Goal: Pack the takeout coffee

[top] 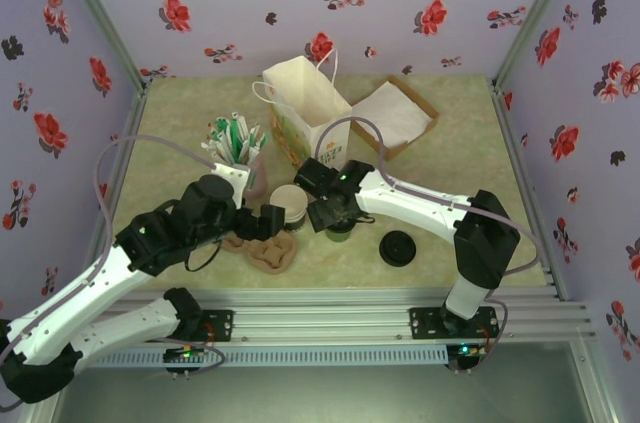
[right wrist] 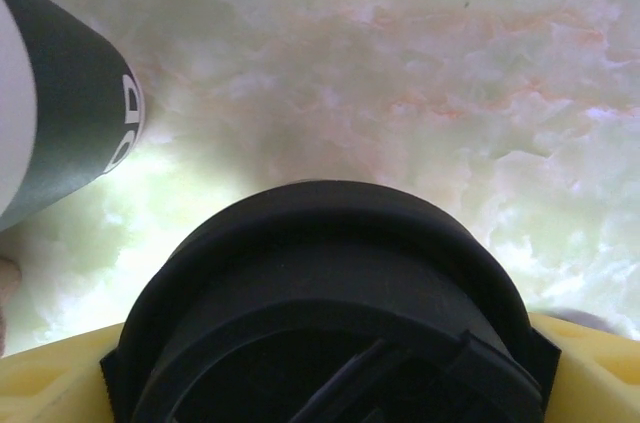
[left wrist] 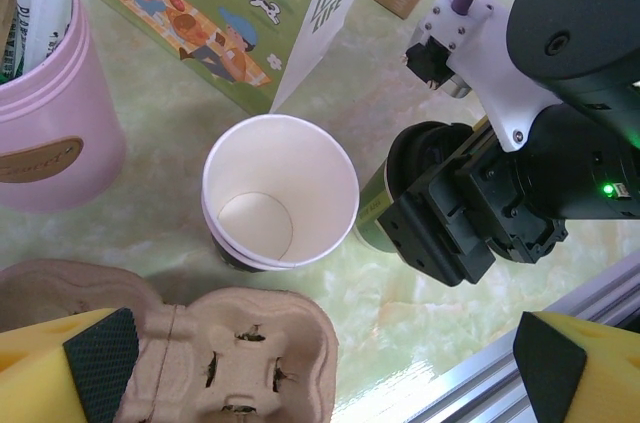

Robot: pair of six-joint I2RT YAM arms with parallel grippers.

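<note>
An open paper cup point(top: 290, 205) point(left wrist: 280, 193), white inside and dark green lower down, stands lidless at the table's centre; its dark wall point(right wrist: 60, 113) shows at the left of the right wrist view. My right gripper point(top: 336, 211) point(right wrist: 320, 383) is shut on a round black lid point(right wrist: 320, 303) point(left wrist: 412, 158), held at the top of a second cup point(left wrist: 374, 209) right of the open one. I cannot tell whether the lid is seated. My left gripper point(top: 262, 221) point(left wrist: 325, 383) is open above the brown pulp carrier point(left wrist: 210, 353), just short of the open cup.
A second black lid point(top: 398, 248) lies on the table to the right. The pink cup of stirrers point(top: 236, 155) point(left wrist: 45, 133) stands at the left. Behind are the printed paper bag point(top: 305, 108) and an open cardboard box point(top: 395, 115). The metal rail point(top: 400, 308) borders the near edge.
</note>
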